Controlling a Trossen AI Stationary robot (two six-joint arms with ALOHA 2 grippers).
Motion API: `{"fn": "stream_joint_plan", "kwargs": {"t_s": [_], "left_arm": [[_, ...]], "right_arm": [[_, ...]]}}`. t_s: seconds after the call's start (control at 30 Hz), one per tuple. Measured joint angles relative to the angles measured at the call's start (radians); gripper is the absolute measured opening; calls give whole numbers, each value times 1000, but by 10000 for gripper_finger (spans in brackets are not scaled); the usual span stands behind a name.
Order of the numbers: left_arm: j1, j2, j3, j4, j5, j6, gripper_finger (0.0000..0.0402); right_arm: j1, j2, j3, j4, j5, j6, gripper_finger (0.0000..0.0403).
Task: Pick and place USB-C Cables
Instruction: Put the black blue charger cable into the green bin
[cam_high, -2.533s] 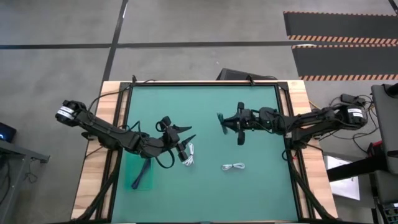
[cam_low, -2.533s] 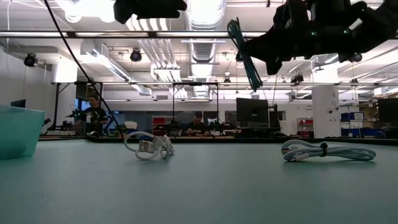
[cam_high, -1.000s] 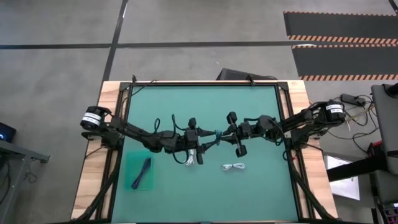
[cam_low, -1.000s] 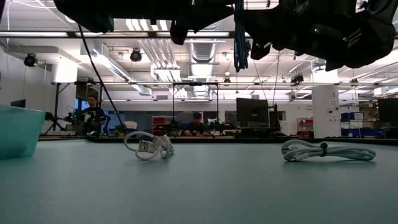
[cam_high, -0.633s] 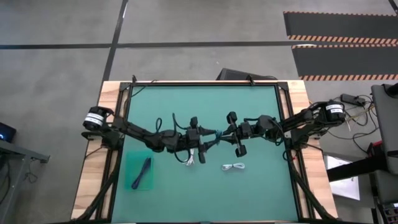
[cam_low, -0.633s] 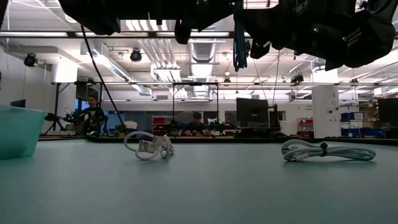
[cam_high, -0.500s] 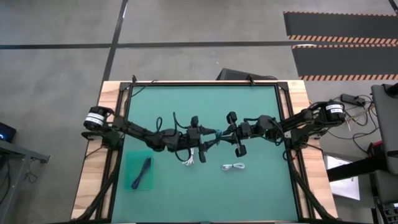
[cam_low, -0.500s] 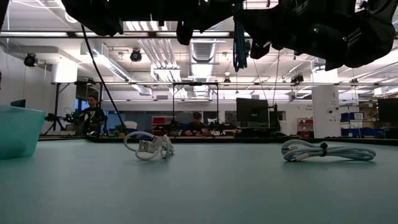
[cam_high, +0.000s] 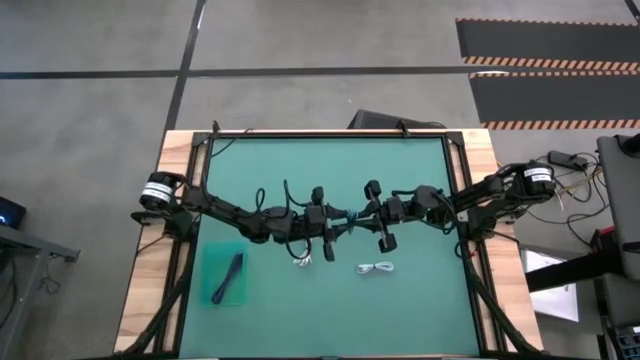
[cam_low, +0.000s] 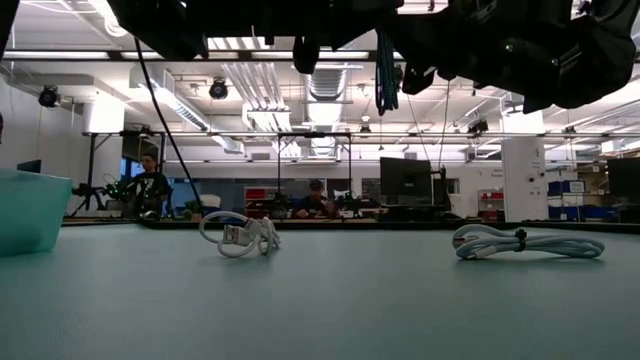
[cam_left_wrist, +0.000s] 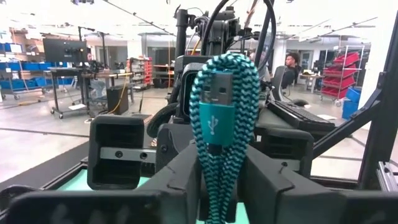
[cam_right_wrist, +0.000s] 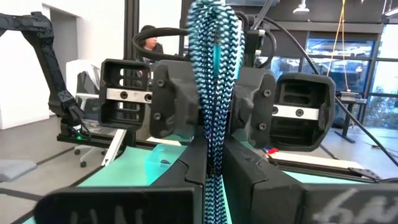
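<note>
A teal-and-black braided cable bundle (cam_high: 350, 214) with a teal plug (cam_left_wrist: 217, 121) hangs in the air over the table's middle. My right gripper (cam_right_wrist: 214, 182) is shut on it. My left gripper (cam_left_wrist: 221, 171) faces it from the left, open. Its fingers stand close on either side of the same bundle, and I cannot tell whether they touch it. Two white coiled USB-C cables lie flat on the mat. One (cam_high: 305, 256) (cam_low: 238, 237) is partly under the left arm. The other (cam_high: 376, 268) (cam_low: 527, 243) is toward the near right. My right gripper pinches the braided bundle's strands (cam_right_wrist: 215, 163) between its two fingers. It comes in level from the table's right side, with the fingers across the bundle. The bundle is upright and lifted clear, and its lower end (cam_low: 385, 95) hangs free well above the mat.
A teal bin (cam_high: 216, 262) (cam_low: 28, 210) holding a dark blue thing sits at the near left of the green mat. Black wires trail from both arms. Wooden borders frame the mat. People sit at desks in the room beyond the far edge.
My left arm has edged toward the table's right, bringing its fingers closer around the hanging braided cable. The right arm and the cable have moved too. Both white cables have not moved.
</note>
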Motion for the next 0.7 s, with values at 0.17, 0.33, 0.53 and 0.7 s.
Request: {"fn": "stream_joint_plan", "kwargs": {"t_s": [0.17, 0.33, 0.53, 0.7], "left_arm": [[0, 0, -1, 0, 0, 1, 16], [0, 0, -2, 0, 2, 1, 11], [0, 0, -2, 0, 4, 0, 11], [-1, -1, -3, -1, 8, 0, 11]], "right_arm": [[0, 0, 0, 0, -1, 0, 21], [0, 0, 0, -1, 5, 1, 39], [0, 0, 0, -2, 11, 2, 82], [-1, 0, 0, -1, 16, 19, 131]]}}
